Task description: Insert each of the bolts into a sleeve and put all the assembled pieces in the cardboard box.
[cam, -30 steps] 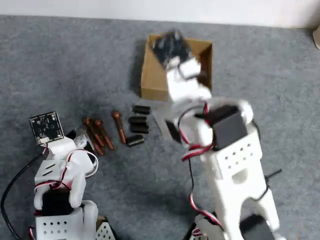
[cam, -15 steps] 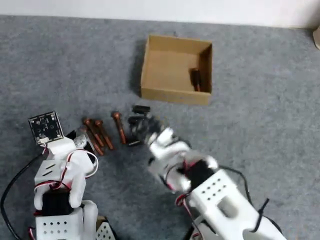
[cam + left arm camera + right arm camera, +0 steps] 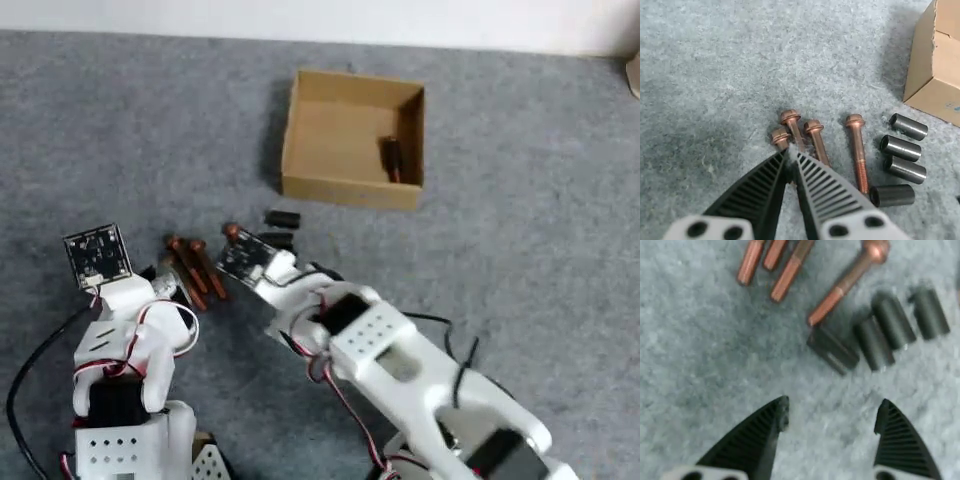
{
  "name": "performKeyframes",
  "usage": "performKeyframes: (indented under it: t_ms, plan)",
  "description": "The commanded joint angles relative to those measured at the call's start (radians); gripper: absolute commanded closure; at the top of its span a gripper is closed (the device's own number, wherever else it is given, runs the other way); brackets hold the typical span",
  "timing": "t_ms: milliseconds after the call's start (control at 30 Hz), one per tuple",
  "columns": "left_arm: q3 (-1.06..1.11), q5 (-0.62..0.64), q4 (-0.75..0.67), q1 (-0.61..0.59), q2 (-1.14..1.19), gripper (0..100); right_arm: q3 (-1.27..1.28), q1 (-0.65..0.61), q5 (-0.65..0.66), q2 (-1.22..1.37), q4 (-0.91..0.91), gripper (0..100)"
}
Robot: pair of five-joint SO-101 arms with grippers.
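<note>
My right gripper (image 3: 832, 407) hangs spread wide and empty over the grey felted worktop (image 3: 520, 250). The nearest sleeve (image 3: 832, 351) lies just ahead of its tips, long axis skewed to the line between my jaws, so I judge a wrist turn is needed first. The sleeves are smooth, dark, stubby cylinders; the bolts (image 3: 847, 282) are coppery with flanged heads. My left gripper (image 3: 791, 154), closed with nothing clearly held, points at the bolts. The cardboard box (image 3: 345, 188) stands toward the worktop's far edge.

we saw a grey, felt-like carpet (image 3: 120, 130) covering the table, and a pale white strip (image 3: 300, 20) ran along its far edge.
</note>
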Motion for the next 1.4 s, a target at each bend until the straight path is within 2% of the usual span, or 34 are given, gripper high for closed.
performKeyframes:
  t_ms: [0, 333, 567, 833, 1100, 1367]
  plan:
    - [-0.005, -0.044, -0.035, -0.016, -0.007, 99, -0.071, -0.013, 0.069, 0.070, -0.064, 73.5]
    - [-0.012, -0.046, -0.035, -0.102, -0.007, 99, -0.077, -0.015, 0.187, 0.216, -0.131, 73.5]
    - [-0.013, -0.046, -0.035, -0.107, -0.007, 99, -0.079, -0.024, 0.190, 0.222, -0.222, 73.5]
    - [-0.015, -0.046, -0.035, -0.107, -0.008, 99, -0.110, -0.062, 0.235, 0.231, -0.222, 73.5]
    - [-0.027, -0.046, -0.035, -0.160, -0.008, 99, -0.162, -0.058, 0.239, 0.378, -0.225, 73.5]
    - [-0.027, -0.046, -0.035, -0.165, -0.008, 99, -0.208, -0.045, 0.239, 0.467, -0.220, 73.5]
